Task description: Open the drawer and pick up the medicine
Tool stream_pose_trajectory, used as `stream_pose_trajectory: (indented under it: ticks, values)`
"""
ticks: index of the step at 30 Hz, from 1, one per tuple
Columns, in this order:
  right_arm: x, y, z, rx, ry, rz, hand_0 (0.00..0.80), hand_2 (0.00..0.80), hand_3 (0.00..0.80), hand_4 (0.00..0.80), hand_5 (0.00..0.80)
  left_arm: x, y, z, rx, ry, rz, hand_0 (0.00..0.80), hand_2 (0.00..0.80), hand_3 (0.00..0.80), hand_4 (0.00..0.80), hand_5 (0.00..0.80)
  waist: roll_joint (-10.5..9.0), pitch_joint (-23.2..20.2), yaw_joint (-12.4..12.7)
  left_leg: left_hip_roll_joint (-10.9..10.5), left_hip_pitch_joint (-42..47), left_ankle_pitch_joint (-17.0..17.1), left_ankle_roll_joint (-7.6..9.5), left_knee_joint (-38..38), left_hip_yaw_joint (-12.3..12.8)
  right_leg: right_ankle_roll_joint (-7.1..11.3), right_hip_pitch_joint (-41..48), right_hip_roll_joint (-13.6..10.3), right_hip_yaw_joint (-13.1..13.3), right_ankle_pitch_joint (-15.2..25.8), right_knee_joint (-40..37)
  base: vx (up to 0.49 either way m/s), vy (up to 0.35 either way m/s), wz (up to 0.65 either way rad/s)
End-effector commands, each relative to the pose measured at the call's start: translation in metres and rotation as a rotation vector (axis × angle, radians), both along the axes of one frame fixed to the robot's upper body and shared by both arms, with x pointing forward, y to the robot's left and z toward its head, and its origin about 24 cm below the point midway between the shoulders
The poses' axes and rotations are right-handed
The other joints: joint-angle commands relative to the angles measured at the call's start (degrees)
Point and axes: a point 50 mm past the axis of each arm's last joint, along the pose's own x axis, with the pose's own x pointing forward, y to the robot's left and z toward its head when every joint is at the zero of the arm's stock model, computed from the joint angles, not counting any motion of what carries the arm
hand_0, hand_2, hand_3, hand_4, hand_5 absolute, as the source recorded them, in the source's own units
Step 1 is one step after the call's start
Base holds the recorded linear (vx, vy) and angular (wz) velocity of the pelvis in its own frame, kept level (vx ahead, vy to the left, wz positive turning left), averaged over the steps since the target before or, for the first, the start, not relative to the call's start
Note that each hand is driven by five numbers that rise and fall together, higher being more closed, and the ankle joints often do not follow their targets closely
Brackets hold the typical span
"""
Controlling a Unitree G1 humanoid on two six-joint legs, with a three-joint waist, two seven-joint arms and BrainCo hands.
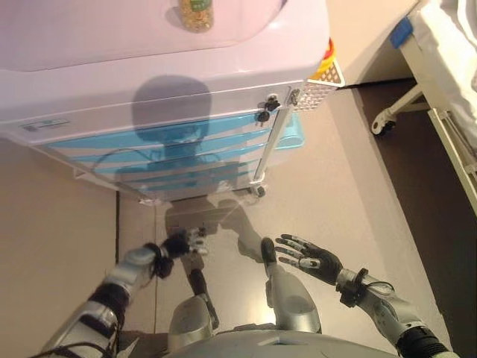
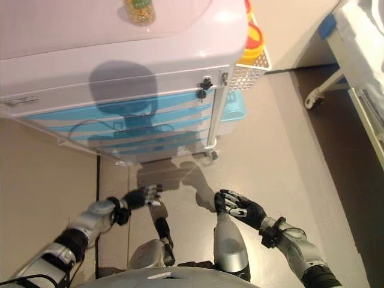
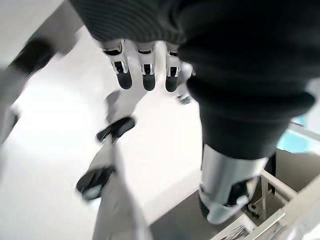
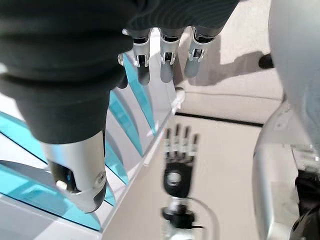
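Far ahead, blue drawers (image 1: 179,153) all closed, medicine hidden from sight; well short of them, left hand (image 1: 186,242) and right hand (image 1: 309,256) hovering low, fingers spread, holding nothing.

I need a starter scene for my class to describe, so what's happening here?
A humanoid robot stands facing a white cart with blue drawers, all of them shut. Neither hand touches anything yet: the left hand and the right hand hang low in front of the cart, fingers straight and holding nothing. A jar sits on the cart top, and a basket hangs on the cart's side. No medicine shows. A bed stands on the robot's right.
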Motion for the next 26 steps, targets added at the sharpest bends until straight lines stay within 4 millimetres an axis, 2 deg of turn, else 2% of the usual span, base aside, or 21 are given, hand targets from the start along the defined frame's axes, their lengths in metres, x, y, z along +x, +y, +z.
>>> stream_pose_trajectory:
  ticks: [1,7,10,17,26]
  values:
    - [-0.013,0.019,-0.014,0.021,0.093,0.006,0.0,0.0,0.0,0.0,0.0,-0.02,0.003,-0.011,-0.083,0.071,0.064,0.0,0.0,0.0,0.0,0.0,-1.33,-6.93,2.14,-1.88,-4.92,-0.4,2.19,4.98,-4.69,2.59,-0.78,-2.28,-1.32,-2.97,6.38,0.049,-0.038,0.24]
    - [-0.031,0.025,-0.051,-0.029,0.323,-0.139,0.0,0.0,0.0,0.0,0.0,-0.062,-0.012,-0.037,-0.176,0.224,0.153,0.0,0.0,0.0,0.0,0.0,-0.36,-11.01,5.05,-2.1,-3.42,0.56,1.96,1.69,-7.14,2.03,1.48,-1.94,-4.09,-3.99,5.54,0.049,-0.034,0.24]
    - [-0.035,0.028,-0.059,-0.021,0.378,-0.175,0.0,0.0,0.0,0.0,0.0,-0.073,-0.016,-0.043,-0.226,0.264,0.206,0.0,0.0,0.0,0.0,0.0,-0.03,-12.36,6.18,-2.23,-2.98,0.9,1.89,0.56,-7.97,1.83,2.4,-1.75,-4.84,-4.31,5.1,0.017,-0.02,0.1]
    - [-0.04,0.037,-0.065,0.037,0.4,-0.196,0.0,0.0,0.0,0.0,0.0,-0.087,-0.023,-0.049,-0.347,0.331,0.306,0.0,0.0,0.0,0.0,0.0,0.32,-14.52,7.77,-2.34,-2.17,1.55,1.94,-1.42,-9.11,1.5,3.9,-1.5,-6.36,-5.03,4.9,-0.008,-0.024,0.13]
    - [-0.052,0.033,-0.076,0.055,0.451,-0.236,0.0,0.0,0.0,0.0,0.0,-0.099,-0.032,-0.057,-0.411,0.388,0.36,0.0,0.0,0.0,0.0,0.0,0.57,-16.4,8.3,-2.57,-1.54,1.73,2.2,-2.49,-9.59,1.39,4.95,-1.36,-7.31,-4.98,4.23,-0.011,-0.021,0.08]
